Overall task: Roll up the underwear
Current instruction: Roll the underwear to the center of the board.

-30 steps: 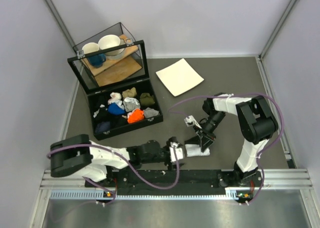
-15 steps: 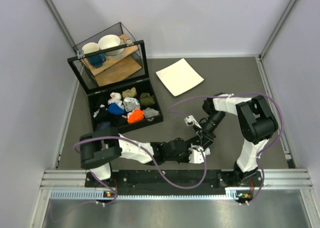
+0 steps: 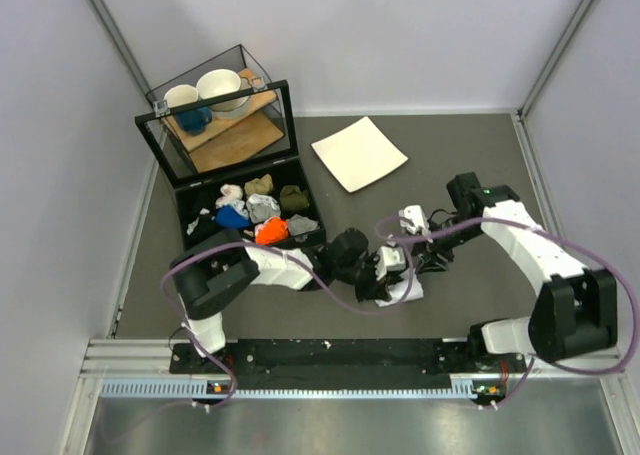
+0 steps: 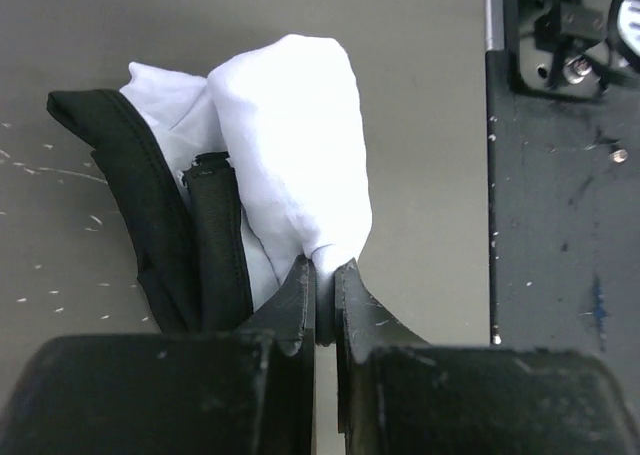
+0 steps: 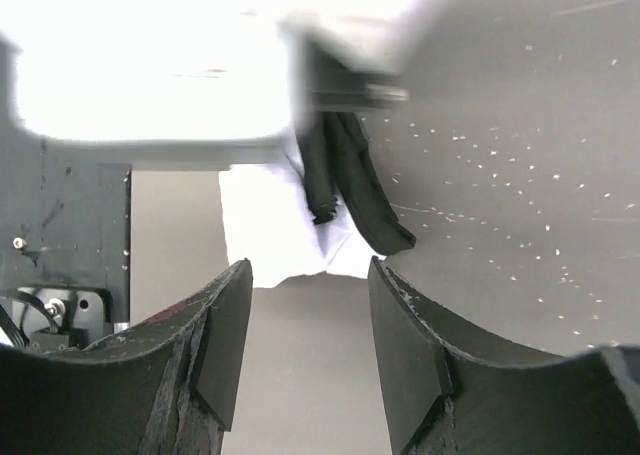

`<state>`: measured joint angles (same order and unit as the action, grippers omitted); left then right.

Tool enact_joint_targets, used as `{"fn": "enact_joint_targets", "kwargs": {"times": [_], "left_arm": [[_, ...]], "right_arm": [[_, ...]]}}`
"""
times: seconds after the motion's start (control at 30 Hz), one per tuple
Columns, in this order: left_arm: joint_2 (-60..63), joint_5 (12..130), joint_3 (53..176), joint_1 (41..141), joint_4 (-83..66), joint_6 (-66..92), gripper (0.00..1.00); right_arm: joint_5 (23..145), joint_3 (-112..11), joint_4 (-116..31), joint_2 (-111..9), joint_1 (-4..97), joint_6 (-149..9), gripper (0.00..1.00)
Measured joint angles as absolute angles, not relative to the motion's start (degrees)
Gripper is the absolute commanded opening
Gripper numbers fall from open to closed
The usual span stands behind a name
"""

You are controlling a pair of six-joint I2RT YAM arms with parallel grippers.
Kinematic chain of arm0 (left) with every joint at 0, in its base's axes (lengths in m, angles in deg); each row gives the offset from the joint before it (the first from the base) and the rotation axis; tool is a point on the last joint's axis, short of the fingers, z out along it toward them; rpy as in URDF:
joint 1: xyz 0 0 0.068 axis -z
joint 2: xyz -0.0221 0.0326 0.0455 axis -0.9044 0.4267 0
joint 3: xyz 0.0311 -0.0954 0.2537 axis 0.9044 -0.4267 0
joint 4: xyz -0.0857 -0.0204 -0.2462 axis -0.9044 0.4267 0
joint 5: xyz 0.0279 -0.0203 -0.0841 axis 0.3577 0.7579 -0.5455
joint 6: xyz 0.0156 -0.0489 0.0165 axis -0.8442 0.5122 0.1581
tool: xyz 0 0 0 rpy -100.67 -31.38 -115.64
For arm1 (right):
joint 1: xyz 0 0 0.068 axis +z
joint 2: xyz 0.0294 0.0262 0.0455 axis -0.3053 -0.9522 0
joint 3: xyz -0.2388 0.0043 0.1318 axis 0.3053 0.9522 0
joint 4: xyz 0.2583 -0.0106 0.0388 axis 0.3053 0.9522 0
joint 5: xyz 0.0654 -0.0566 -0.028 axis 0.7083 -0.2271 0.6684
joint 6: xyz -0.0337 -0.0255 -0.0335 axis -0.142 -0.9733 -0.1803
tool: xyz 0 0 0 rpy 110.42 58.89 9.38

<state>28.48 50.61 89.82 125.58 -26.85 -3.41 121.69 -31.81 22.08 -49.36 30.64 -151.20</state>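
Left hand (image 4: 325,295) is pinching the thin white fabric underwear (image 4: 295,145)
Its edge may be slipping free, unrolling it; right hand (image 5: 310,315) is about half open

Both arms are the same build, with white shell links and chunky black joint housings: left arm (image 3: 275,265), right arm (image 3: 530,250). A loose purple cable (image 3: 335,297) runs off the left one and a second purple cable (image 3: 440,234) off the right. There's a small white camera block at each wrist and a green LED (image 3: 487,189) on the right arm's black housing. Left gripper (image 4: 325,295) has matte black fingers (image 4: 295,300) with thin tapered tips. Right gripper (image 5: 310,345) has black fingers (image 5: 225,325) shaped like broad curved wedges.
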Motion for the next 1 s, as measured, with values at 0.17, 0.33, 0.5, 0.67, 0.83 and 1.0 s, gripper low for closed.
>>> {"fn": "enact_joint_targets", "kwargs": {"times": [0.17,0.33,0.5,0.67,0.83,1.0], "left_arm": [[33.01,40.08,93.54,120.53,-25.45,5.09,0.0],[38.04,31.25,96.4,116.27,-26.2,14.73,0.0],[41.23,26.79,98.13,113.84,-26.83,22.33,0.0],[43.35,24.5,99.92,112.75,-25.87,26.6,0.0],[44.7,23.05,100.29,111.63,-26.81,30.29,0.0],[44.72,23.47,99.22,110.91,-29.06,33.31,0.01]], "right_arm": [[123.37,-25.56,21.73,-38.95,30.71,-157.17,0.58],[123.24,-17.6,20.55,-34.08,33.77,-163.82,0.59],[118.48,-12.32,13.84,-31.17,40.63,-164.54,0.6],[113.95,-9.69,6.36,-30.69,43.3,-164.45,0.6],[110.32,-7.31,0.31,-31.74,45.68,-164.32,0.59],[107.13,-5.65,-5.37,-33.77,47.62,-164.47,0.44]]}}
